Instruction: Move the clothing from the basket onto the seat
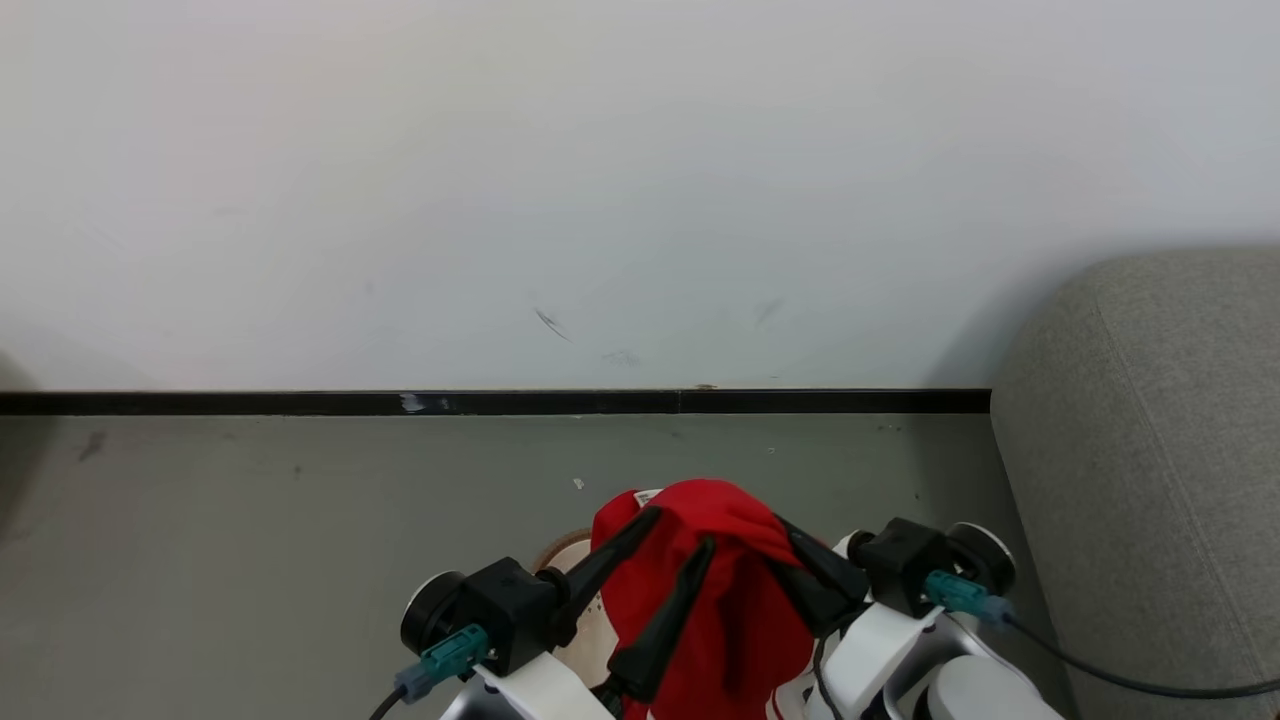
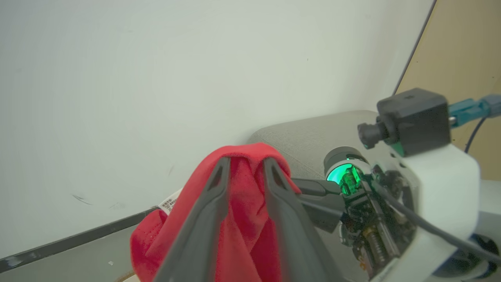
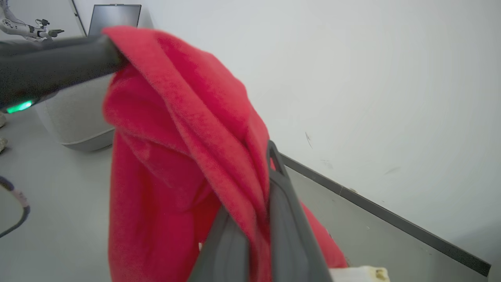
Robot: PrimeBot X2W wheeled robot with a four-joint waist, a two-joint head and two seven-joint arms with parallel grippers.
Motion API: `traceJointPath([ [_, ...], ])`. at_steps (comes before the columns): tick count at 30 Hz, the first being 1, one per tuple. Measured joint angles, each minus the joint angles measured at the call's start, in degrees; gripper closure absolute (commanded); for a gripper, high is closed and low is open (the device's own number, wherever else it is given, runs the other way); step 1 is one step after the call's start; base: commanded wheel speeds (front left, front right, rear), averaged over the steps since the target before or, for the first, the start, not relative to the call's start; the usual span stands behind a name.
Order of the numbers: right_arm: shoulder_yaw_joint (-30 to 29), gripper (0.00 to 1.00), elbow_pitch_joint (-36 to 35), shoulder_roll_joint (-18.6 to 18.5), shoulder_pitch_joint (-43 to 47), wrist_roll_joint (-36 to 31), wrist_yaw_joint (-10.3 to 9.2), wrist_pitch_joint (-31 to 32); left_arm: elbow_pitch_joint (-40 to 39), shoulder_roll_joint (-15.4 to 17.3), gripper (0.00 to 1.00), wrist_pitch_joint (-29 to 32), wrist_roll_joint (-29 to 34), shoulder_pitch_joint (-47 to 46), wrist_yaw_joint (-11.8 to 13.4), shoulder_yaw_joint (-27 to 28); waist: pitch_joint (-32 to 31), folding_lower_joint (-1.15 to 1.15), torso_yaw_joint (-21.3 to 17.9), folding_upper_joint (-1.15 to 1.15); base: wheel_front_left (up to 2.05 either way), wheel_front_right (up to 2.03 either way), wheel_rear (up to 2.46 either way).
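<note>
Pinching a fold of the red garment (image 1: 725,610), the right gripper (image 1: 790,545) has its fingers pressed together on the cloth. Just beside it, the left gripper (image 1: 680,530) stands narrowly parted, with fabric draped over its tips and bunched in the gap; whether it grips or merely props, I cannot tell. The garment hangs between them, above the basket (image 1: 562,552) under the left wrist. The grey sofa (image 1: 1150,450) sits well off beyond the right gripper's outer side. I'd worry the thin pinch slips during the swing across, dropping the cloth on the floor (image 1: 250,560), or the hanging tail catches the basket rim. A white tag (image 2: 169,203) near the left fingertips carries dark print too small to read.
</note>
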Motion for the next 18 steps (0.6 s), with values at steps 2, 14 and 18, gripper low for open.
traceJointPath([
  [2, -1.86, 1.0, -0.44, -0.27, 0.06, 0.0, 0.0, 0.0, -0.22, 0.29, 0.0, -0.01, 0.32, 0.01, 0.0, -0.03, 0.07, 0.0, -0.25, 0.0, 0.0, 0.0, 0.0],
  [14, -11.5, 1.0, -5.49, -2.3, 3.09, -0.7, 0.0, 0.0, -0.21, 0.88, 0.0, -1.53, 0.73, 1.02, -0.55, -1.83, 0.62, 0.0, -2.48, 0.0, 0.0, 0.0, 0.0],
  [18, -13.32, 1.0, -7.01, -2.36, 4.83, -0.96, 0.0, 0.0, 0.33, 0.96, 0.0, -2.1, 0.69, 1.04, -0.62, -2.42, 0.77, 0.0, -3.51, 0.0, 0.0, 0.0, 0.0],
])
